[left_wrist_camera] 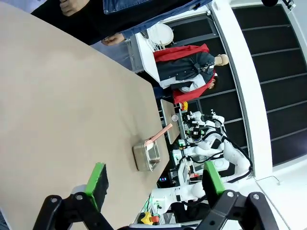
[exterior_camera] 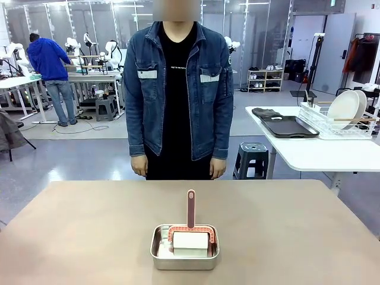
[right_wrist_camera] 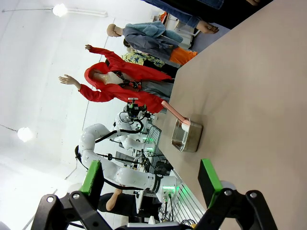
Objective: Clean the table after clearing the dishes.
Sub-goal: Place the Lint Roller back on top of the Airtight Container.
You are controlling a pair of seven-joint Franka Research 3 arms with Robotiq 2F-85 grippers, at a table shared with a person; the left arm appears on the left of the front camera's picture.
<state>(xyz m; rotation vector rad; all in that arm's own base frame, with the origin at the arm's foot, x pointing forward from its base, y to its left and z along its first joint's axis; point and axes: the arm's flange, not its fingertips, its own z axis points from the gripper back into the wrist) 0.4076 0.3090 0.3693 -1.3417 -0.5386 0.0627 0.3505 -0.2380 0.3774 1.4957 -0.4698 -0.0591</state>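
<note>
Table (exterior_camera: 77, 237): matt brownish-tan top, smooth, no visible grain, no glare. Pan (exterior_camera: 184, 256): brushed metal, prob. steel, dull sheen on walls, rim brighter. Cleaning tool (exterior_camera: 190, 228) in pan: handle and arched frame look like pink plastic, semi-gloss; white pad under the frame, matt, material unclear. Left gripper (left_wrist_camera: 156, 184) and right gripper (right_wrist_camera: 151, 179): black body, slight sheen; green pads (left_wrist_camera: 97, 181) matt, rubber-like. Person's jacket (exterior_camera: 205, 89): blue denim cloth, matt, coarse weave.
</note>
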